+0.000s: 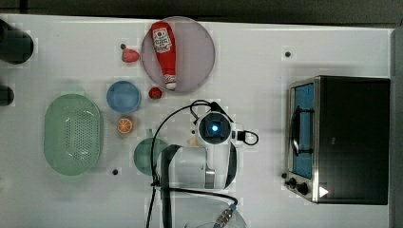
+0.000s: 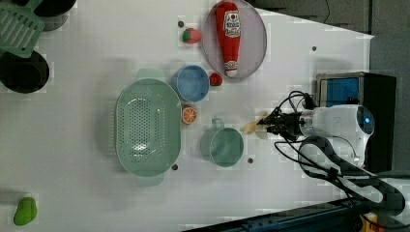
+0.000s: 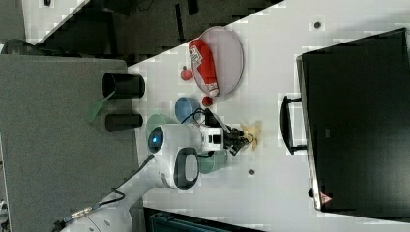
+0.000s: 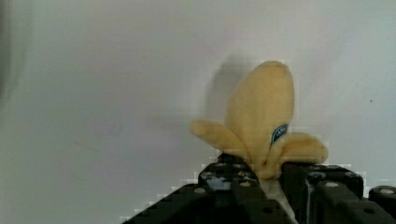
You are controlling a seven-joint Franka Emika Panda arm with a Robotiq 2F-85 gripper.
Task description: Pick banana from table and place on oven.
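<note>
The pale yellow banana (image 4: 261, 121) lies on the white table (image 4: 93, 93), its peel strips splayed to both sides. My gripper (image 4: 268, 170) is down over it, and the black fingers (image 4: 229, 177) press on its lower end from both sides. The left view shows the banana (image 2: 254, 126) sticking out of the gripper (image 2: 270, 124), just right of the green cup. In the right view the banana (image 3: 252, 133) lies between the gripper (image 3: 239, 137) and the oven's handle. The black oven (image 1: 351, 137) stands at the top view's right, door shut.
A green cup (image 1: 148, 154) sits close to the arm on the top view's left. Beyond it are an orange slice (image 1: 125, 125), a blue bowl (image 1: 123, 96) and a green colander (image 1: 73, 134). A ketchup bottle (image 1: 164, 52) lies on a round plate (image 1: 199, 52).
</note>
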